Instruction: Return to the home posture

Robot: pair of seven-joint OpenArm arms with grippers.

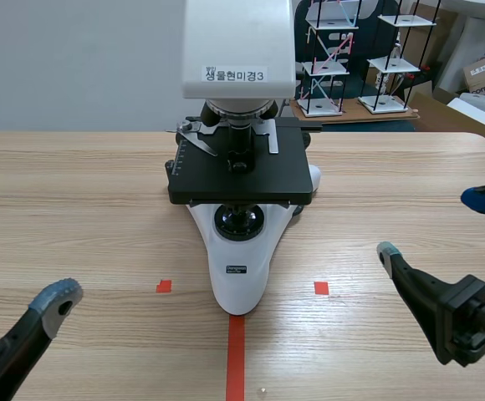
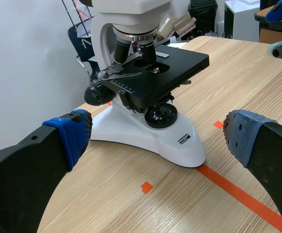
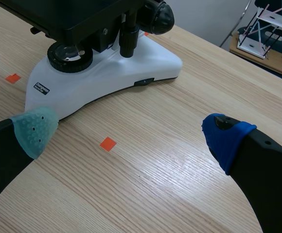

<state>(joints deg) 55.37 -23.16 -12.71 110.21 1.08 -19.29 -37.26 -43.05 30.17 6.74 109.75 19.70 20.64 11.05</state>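
While your left tool (image 1: 18, 246) and right tool (image 1: 436, 225) hung wide and empty, the microscope (image 1: 238, 251) stood between them on the tabletop (image 1: 75, 184). An inward swing going home could have clipped its base.

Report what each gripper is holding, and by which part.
Nothing is held. The left gripper and right gripper are both open, apart from the microscope between them.

The microscope (image 1: 239, 280) is white with a black stage (image 1: 241, 175). The table (image 1: 84, 209) is light brown wood with thin stripes. The tape line (image 1: 236, 359) is orange-red. The left gripper (image 2: 155, 136) and right gripper (image 3: 131, 136) are black, with blue and pale green dotted pads (image 3: 34, 130)
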